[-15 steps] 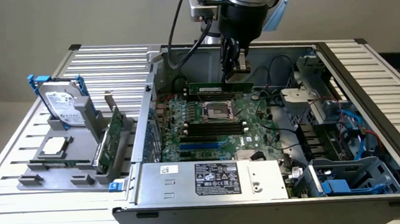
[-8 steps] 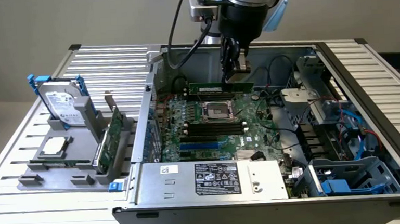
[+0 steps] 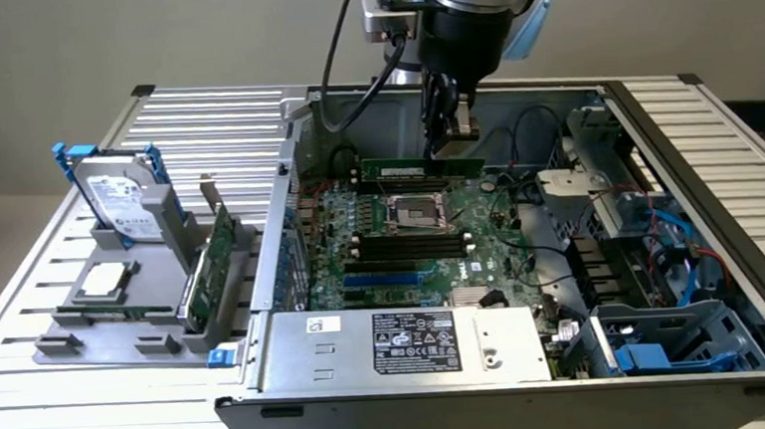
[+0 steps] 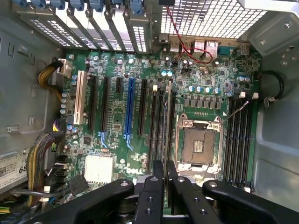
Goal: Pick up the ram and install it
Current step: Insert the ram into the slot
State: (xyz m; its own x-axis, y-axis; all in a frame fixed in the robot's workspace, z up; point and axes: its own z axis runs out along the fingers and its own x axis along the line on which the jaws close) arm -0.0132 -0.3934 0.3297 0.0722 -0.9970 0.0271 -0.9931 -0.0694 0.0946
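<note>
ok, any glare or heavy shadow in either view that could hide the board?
Exterior view: soft, even light; the ram in the gripper is well lit, and the case interior at the exterior view's right is dimmer. Wrist view: the perforated panel is blown out white, the motherboard evenly lit, no hard shadows.

Arm [image 3: 470, 10] was cut off by the exterior view's upper edge, and the computer case [image 3: 501, 412] by its lower edge. Ram [image 3: 394, 169]: the middle of its top edge was covered by the tool [image 3: 450, 147], and in the wrist view it stood edge-on, its faces hidden. Print on the power supply label [image 3: 417, 342] was too small to read.
</note>
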